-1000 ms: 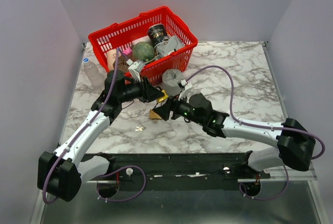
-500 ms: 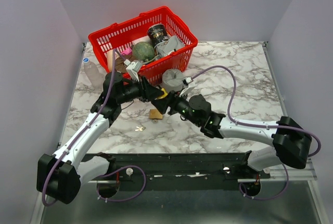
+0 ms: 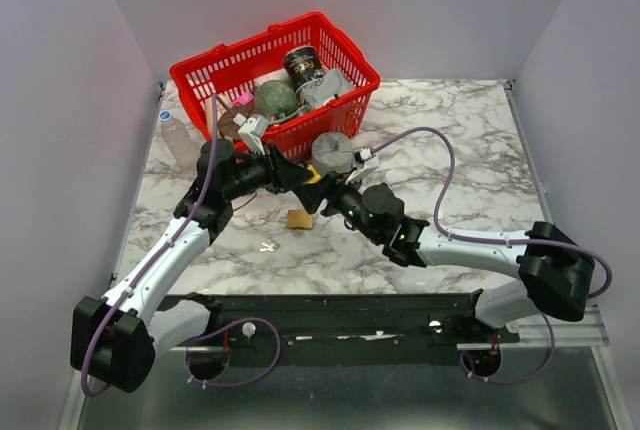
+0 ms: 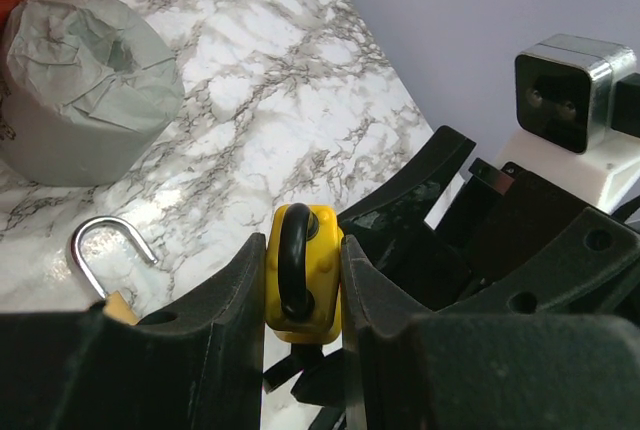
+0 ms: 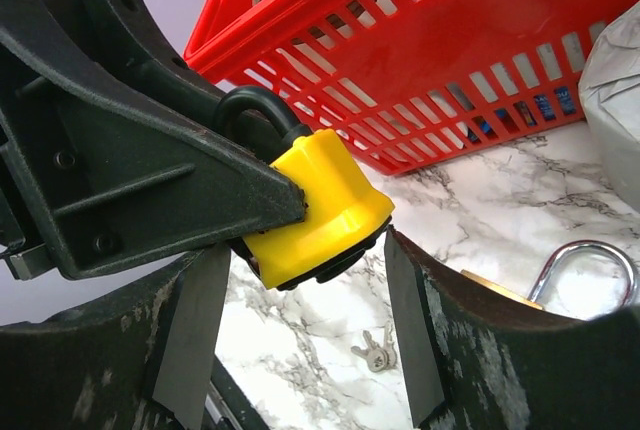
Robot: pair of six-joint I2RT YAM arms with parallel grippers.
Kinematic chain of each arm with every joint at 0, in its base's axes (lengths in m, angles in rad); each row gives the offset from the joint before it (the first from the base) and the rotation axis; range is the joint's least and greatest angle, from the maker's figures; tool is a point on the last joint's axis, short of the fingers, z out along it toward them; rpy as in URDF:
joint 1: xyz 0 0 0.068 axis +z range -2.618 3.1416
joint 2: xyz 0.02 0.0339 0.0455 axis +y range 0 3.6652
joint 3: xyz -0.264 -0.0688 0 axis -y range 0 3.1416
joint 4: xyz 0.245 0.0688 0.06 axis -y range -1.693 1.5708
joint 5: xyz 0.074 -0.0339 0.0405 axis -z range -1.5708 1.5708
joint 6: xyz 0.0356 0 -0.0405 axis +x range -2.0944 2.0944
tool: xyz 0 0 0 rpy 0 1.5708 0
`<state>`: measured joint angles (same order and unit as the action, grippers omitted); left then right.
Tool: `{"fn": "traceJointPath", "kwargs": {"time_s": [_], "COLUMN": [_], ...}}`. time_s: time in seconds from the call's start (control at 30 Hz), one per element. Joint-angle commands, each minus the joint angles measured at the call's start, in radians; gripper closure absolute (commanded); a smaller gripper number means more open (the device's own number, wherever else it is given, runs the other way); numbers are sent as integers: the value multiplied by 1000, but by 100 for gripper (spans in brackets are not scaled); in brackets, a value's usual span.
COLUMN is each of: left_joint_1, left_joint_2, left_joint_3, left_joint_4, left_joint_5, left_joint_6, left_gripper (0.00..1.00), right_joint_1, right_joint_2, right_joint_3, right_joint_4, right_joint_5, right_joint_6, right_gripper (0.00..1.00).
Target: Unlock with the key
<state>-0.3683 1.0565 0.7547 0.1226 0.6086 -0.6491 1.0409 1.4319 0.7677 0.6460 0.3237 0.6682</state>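
Note:
My left gripper (image 3: 303, 178) is shut on a yellow padlock (image 3: 314, 179) with a black shackle and holds it above the table. In the left wrist view the padlock (image 4: 305, 275) sits squeezed between my fingers (image 4: 225, 320). My right gripper (image 3: 326, 196) is open, and its jaws stand on either side of the padlock's lower end (image 5: 320, 205) without touching it. A black part shows under the yellow body; I cannot tell whether it is a key. A small bunch of silver keys (image 3: 267, 246) lies on the marble, also in the right wrist view (image 5: 375, 352).
A brass padlock (image 3: 297, 218) with an open silver shackle (image 4: 105, 250) lies on the table under the grippers. A grey tape roll (image 3: 332, 155) stands just behind. A red basket (image 3: 340, 45) with several items is at the back left, with a clear bottle (image 3: 180, 140) beside it.
My right gripper has moved up a little, to around the yellow padlock's lower end. My left gripper has kept hold of the padlock and barely shifted.

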Motion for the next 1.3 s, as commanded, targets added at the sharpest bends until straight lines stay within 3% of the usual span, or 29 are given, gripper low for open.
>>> {"fn": "traceJointPath", "kwargs": {"time_s": [0.0, 0.3, 0.4, 0.7, 0.97, 1.27], "left_joint_1": [9, 77, 98, 118, 115, 88], "left_joint_2": [-24, -16, -18, -46, 71, 125], "left_joint_3": [18, 40, 41, 28, 1, -2], "left_joint_4": [-75, -170, -167, -150, -101, -92], "left_joint_5": [-38, -139, -132, -61, 183, 203], "left_joint_6": [39, 51, 52, 97, 68, 40], "left_gripper": [100, 100, 100, 100, 100, 100], "right_joint_1": [-12, -10, -12, -10, -12, -10], "right_joint_2": [-16, -263, -323, -200, -208, -136], "right_joint_3": [6, -91, -116, -84, -41, 130], "right_joint_4": [73, -103, -205, -381, -384, -552], "right_joint_5": [71, -221, -230, -247, -186, -156], "right_joint_6": [-51, -142, -145, -193, -242, -344], "right_gripper": [28, 22, 20, 23, 19, 19]}}
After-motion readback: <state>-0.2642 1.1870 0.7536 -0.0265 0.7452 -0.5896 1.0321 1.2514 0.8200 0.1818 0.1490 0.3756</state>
